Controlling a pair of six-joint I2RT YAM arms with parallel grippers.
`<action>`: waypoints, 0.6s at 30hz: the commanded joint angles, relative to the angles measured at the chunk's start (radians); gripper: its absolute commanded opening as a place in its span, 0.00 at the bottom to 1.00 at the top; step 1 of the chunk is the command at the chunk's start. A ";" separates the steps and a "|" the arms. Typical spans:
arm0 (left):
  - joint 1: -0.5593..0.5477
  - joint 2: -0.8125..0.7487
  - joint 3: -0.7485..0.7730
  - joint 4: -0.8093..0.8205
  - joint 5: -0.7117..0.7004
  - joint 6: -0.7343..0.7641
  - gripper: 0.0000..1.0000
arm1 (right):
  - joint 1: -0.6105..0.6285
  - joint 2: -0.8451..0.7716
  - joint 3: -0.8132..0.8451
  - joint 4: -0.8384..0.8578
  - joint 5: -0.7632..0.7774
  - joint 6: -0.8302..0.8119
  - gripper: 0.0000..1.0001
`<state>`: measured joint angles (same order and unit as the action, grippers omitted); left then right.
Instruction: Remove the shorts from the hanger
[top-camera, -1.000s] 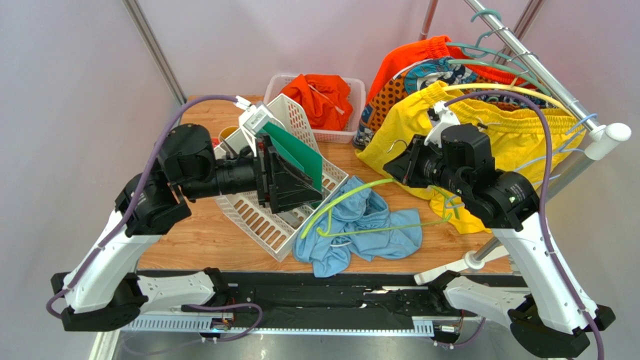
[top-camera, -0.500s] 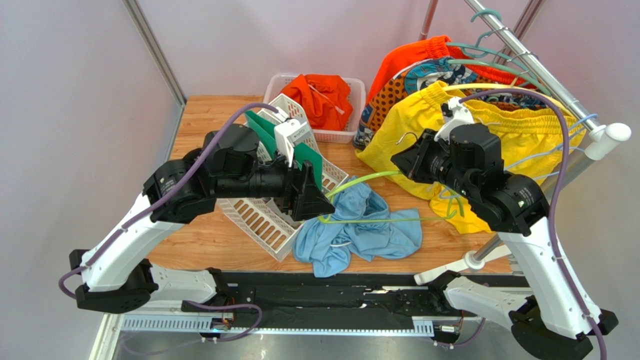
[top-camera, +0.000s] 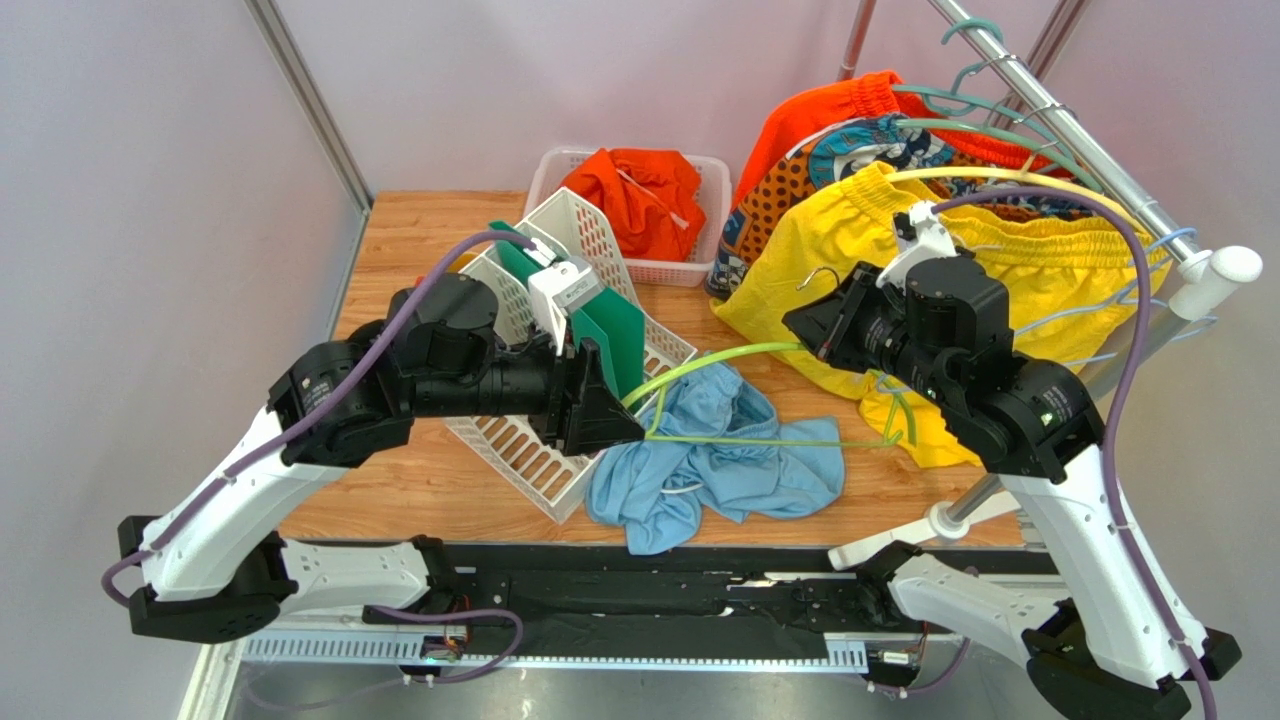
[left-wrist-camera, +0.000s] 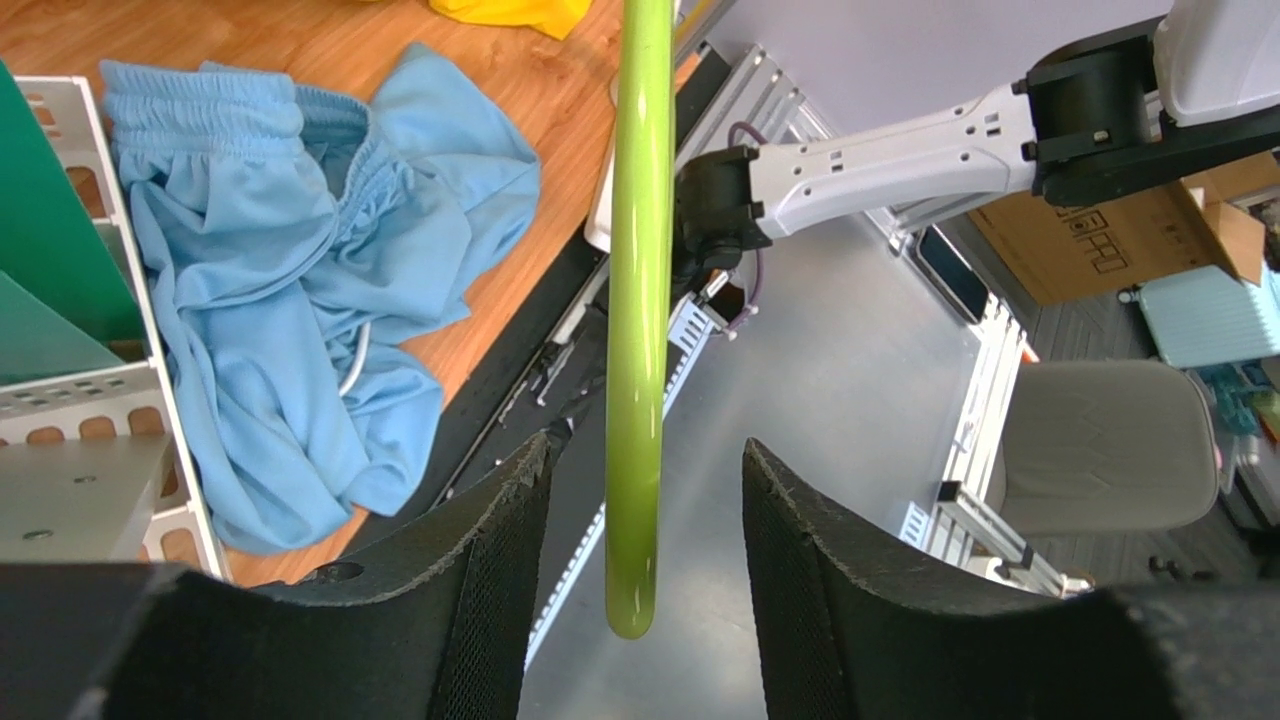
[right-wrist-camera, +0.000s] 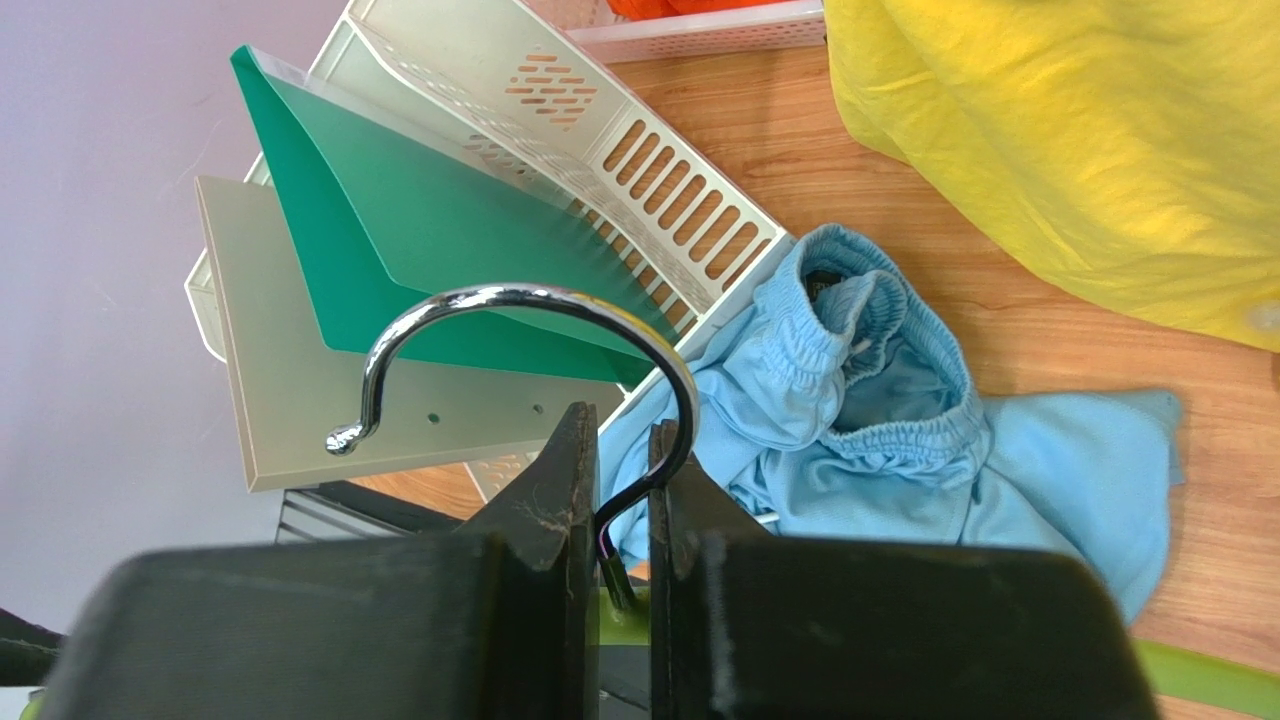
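Top external view: the lime-green hanger spans the gap between the two grippers, with its long axis running left to right. Its hook end is at the right gripper and one arm tip is at the left gripper. The light blue shorts lie crumpled on the table, below the hanger and between the two grippers. The heap stretches along the same left-right line. Whether the lower bar touches the cloth cannot be told here. The orange shorts lie in a white basket, well beyond the left gripper.

Left wrist view: the hanger arm passes lengthwise between the fingers, its rounded tip pointing toward the camera. A clear gap shows on each side, so the jaws stand apart and grip nothing. The blue shorts lie beyond the fingers, elastic waistband farthest from them. This gap is not visible from above.

Right wrist view: the jaws are clamped on the shank of the metal hook, whose curve arches beyond the fingertips. Past it stand a white rack with a green divider. The shorts' open waistband faces the yellow cloth that lies alongside.
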<state>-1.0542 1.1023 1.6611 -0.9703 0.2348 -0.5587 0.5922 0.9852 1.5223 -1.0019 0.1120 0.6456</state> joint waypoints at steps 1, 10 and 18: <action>-0.006 0.011 0.015 0.076 0.006 -0.007 0.53 | -0.005 -0.025 -0.008 0.075 -0.003 0.045 0.00; -0.006 0.044 0.043 0.105 0.005 0.008 0.00 | -0.002 -0.065 -0.017 0.063 0.008 0.063 0.01; -0.003 -0.013 0.009 0.154 -0.042 0.014 0.00 | -0.002 -0.086 0.009 0.009 -0.014 0.052 0.51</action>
<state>-1.0607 1.1442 1.6741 -0.8940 0.2356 -0.5526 0.5930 0.9245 1.4948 -0.9890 0.1009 0.7021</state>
